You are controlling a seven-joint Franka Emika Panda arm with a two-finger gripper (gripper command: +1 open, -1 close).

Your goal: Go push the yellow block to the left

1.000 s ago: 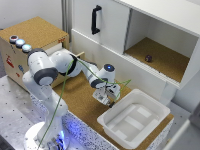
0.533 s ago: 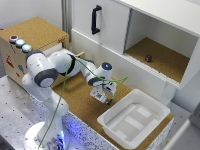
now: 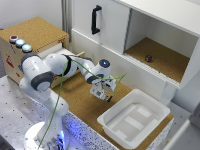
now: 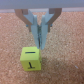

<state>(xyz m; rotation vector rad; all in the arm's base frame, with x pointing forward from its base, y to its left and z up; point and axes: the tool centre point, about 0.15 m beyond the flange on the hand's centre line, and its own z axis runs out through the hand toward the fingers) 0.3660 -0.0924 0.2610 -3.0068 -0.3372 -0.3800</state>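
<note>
In the wrist view the yellow block (image 4: 31, 58) is a tiny cube with a dark mark on its faces. It lies on the cork surface (image 4: 65, 62). My gripper (image 4: 40, 44) is shut and empty, with its fingertips just above and beside the block's upper edge. I cannot tell whether they touch it. In the exterior view my gripper (image 3: 102, 95) hangs low over the cork board (image 3: 75, 97), near the white tub. The block is hidden there by the gripper.
A white tub (image 3: 150, 107) stands close by, on the exterior view's right. Behind is a white cabinet with a black door handle (image 3: 95, 19) and an open compartment holding a small dark ball (image 3: 148, 58). A wooden box (image 3: 37, 32) with buttons stands at the exterior view's left.
The gripper has shifted slightly and risen a little from the cork board. The tub and the ball have not moved.
</note>
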